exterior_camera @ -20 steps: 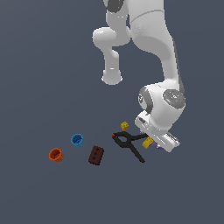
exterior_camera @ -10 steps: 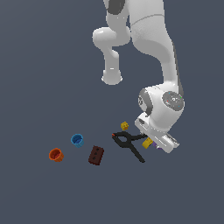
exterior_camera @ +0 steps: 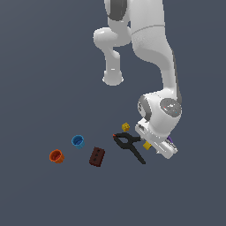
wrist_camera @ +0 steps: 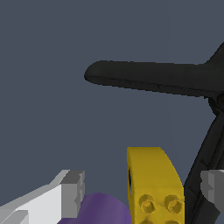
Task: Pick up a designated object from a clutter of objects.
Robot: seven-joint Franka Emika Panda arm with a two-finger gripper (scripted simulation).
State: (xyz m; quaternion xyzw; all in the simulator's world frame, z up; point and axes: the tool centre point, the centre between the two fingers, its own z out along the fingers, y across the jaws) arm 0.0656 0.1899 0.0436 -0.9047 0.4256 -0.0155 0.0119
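Plain dark grey-blue floor (exterior_camera: pixel 44 88), no walls visible.
Gripper (wrist_camera: pixel 142 188) fingers spread wide either side of the yellow block (wrist_camera: pixel 155 183), near the black clamp (exterior_camera: pixel 130 145).

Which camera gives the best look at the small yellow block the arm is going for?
The wrist view. There the yellow block fills the foreground between the gripper fingertips, studs visible, with the black clamp beyond it. In the exterior view the yellow block is only a sliver, mostly hidden under the robot's hand.

a plain dark grey floor (exterior_camera: pixel 48 66) (seemingly flat) under everything.
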